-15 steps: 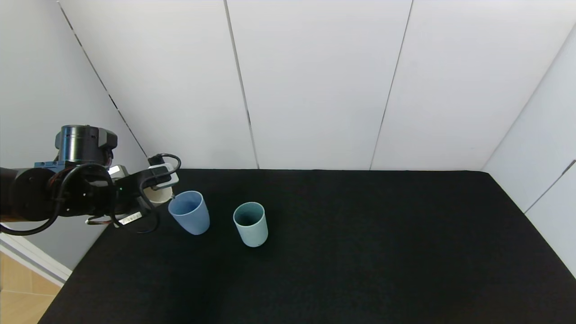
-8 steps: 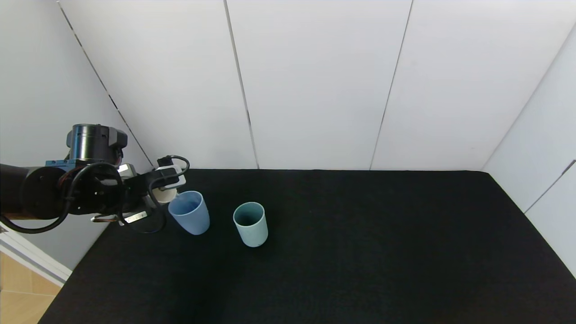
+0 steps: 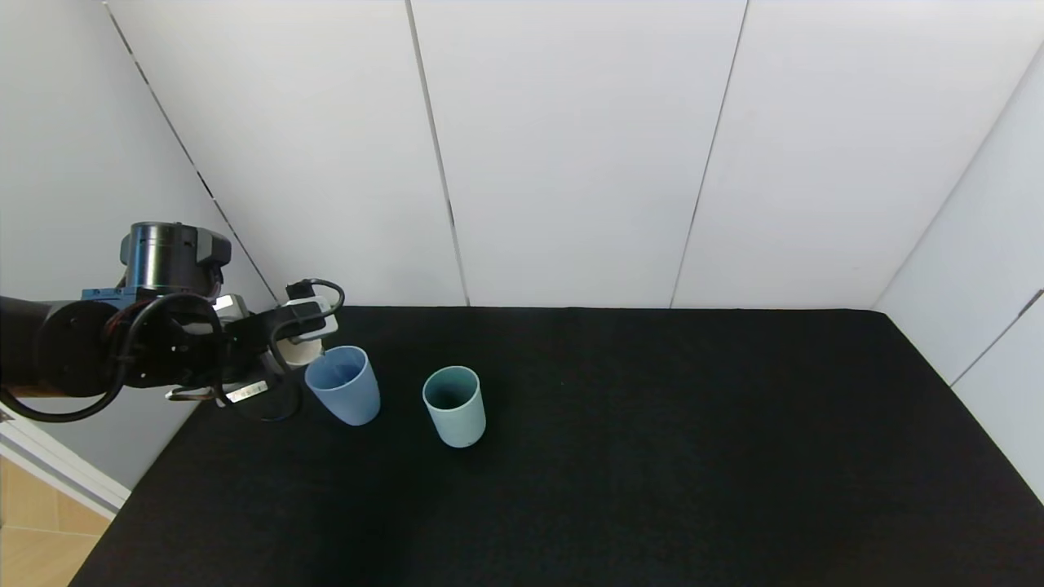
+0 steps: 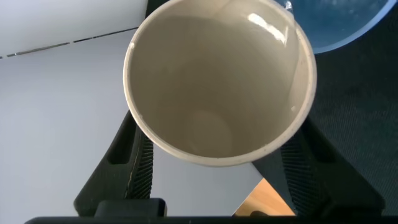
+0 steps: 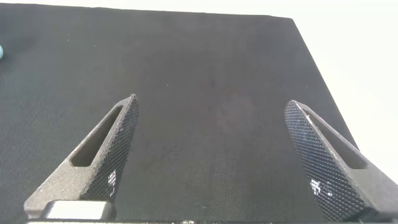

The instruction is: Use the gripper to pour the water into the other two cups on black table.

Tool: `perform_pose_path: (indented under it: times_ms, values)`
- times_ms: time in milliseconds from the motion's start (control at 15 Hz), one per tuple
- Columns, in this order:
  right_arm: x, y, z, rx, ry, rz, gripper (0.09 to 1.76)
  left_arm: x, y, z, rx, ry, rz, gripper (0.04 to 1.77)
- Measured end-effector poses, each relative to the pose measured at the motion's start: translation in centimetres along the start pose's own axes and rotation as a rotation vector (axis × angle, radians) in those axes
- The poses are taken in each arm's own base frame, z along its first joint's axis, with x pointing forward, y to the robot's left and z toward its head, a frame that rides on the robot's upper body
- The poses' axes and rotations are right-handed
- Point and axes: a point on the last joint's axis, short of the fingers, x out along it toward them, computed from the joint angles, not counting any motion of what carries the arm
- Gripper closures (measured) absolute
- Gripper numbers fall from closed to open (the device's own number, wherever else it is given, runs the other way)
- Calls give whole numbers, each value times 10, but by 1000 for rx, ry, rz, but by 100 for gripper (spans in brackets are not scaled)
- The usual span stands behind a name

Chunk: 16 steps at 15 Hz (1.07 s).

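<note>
My left gripper (image 3: 287, 352) is shut on the cream cup (image 3: 295, 353), held tipped on its side with its mouth at the rim of the light blue cup (image 3: 343, 385). In the left wrist view the cream cup (image 4: 217, 81) fills the frame between my fingers (image 4: 134, 168), its inside looks nearly empty, and the blue cup's rim (image 4: 339, 22) shows beside its lip. A little water is visible at the cream cup's lip. The teal-green cup (image 3: 454, 405) stands upright to the right of the blue one on the black table (image 3: 652, 448). My right gripper (image 5: 211, 155) is open over bare table, out of the head view.
White wall panels close in the table at the back and both sides. The table's left edge drops to a wooden floor (image 3: 33, 530) below my left arm. Bare black table (image 5: 205, 81) lies to the right of the cups.
My left gripper with the cream cup moved slightly right towards the blue cup a second ago, then held nearly still. The two cups on the table have not moved.
</note>
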Motion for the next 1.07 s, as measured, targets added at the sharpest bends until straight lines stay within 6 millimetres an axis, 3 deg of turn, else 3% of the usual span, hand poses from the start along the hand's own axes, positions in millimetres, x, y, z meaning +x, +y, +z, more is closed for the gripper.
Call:
perform_pose_path:
  times_ms: [667, 1067]
  values:
    - [0, 0, 0, 0, 0, 0, 14, -11, 0, -12, -261, -152, -87, 62]
    - [0, 0, 0, 0, 0, 0, 14, -60, -6, -18, -320, -250, -265, 62]
